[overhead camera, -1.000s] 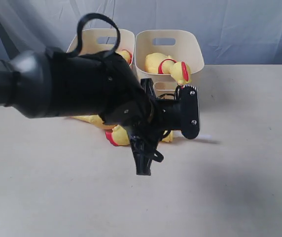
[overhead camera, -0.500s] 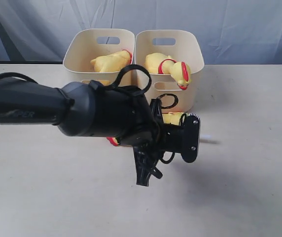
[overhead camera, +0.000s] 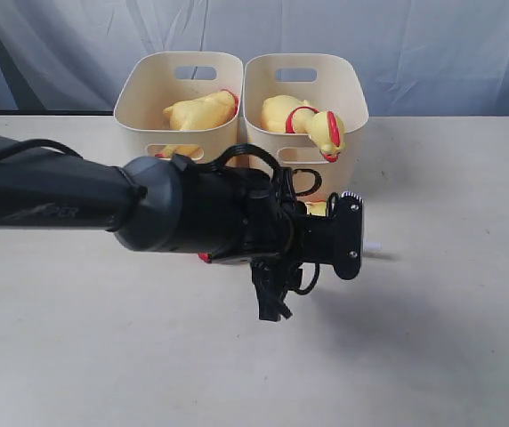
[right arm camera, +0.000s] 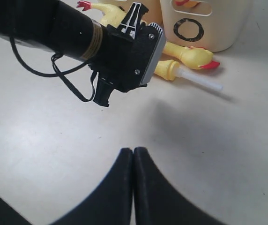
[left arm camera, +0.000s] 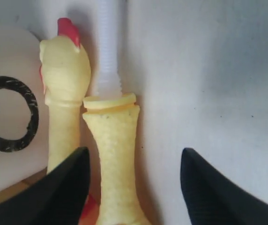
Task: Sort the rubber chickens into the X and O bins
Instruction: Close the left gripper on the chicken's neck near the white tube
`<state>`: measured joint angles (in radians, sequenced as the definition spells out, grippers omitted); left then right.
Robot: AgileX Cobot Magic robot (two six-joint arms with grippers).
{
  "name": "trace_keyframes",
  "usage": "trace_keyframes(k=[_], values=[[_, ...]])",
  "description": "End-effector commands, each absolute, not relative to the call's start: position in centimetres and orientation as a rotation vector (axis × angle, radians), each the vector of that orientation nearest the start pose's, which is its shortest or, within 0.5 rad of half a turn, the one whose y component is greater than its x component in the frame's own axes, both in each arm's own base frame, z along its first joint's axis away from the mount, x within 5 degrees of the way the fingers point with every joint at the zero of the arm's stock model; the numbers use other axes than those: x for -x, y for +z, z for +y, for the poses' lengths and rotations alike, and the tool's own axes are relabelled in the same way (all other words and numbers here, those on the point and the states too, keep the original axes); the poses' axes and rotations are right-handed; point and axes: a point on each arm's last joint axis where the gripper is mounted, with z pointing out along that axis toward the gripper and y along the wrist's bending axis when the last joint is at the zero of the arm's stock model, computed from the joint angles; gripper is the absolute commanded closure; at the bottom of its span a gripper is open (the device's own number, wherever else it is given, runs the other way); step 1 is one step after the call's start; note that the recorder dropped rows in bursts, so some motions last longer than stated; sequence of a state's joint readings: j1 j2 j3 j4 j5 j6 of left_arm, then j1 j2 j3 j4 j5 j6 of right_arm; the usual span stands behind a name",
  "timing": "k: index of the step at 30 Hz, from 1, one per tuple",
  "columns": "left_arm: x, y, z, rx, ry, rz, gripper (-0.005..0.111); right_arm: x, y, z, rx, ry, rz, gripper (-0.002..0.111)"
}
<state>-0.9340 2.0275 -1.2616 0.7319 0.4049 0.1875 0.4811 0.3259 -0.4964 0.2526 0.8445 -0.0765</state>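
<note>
Now | left jaws: apart, astride neck piece on table | right jaws: pressed together above table

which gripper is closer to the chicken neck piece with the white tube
Left. The left gripper is right at the neck piece, open, with the piece between its jaws. The right gripper is shut and well back from it, over bare table.

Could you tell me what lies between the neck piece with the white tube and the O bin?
The head and neck of another rubber chicken lie between the neck piece and the O bin, clearest in the left wrist view.
</note>
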Motion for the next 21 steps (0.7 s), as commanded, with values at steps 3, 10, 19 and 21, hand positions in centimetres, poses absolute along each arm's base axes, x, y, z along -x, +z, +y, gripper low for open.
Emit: trace_keyframes(k=[3, 10, 19, 21], values=[[-26.7, 12.9, -32.3, -1.947, 0.332, 1.659, 0.046, -4.2, 28.6, 4.1, 0.531, 0.526, 2.109, 0.109], [-27.3, 12.4, -32.3, -1.878, 0.393, 1.666, 0.046, -4.2, 28.6, 4.1, 0.531, 0.526, 2.109, 0.109], [-27.9, 12.5, -32.0, -1.821, 0.412, 1.68, 0.046, -4.2, 28.6, 4.1, 0.531, 0.526, 2.109, 0.109], [-28.4, 12.5, -31.6, -1.81, 0.417, 1.694, 0.046, -4.2, 28.6, 4.1, 0.531, 0.526, 2.109, 0.109]])
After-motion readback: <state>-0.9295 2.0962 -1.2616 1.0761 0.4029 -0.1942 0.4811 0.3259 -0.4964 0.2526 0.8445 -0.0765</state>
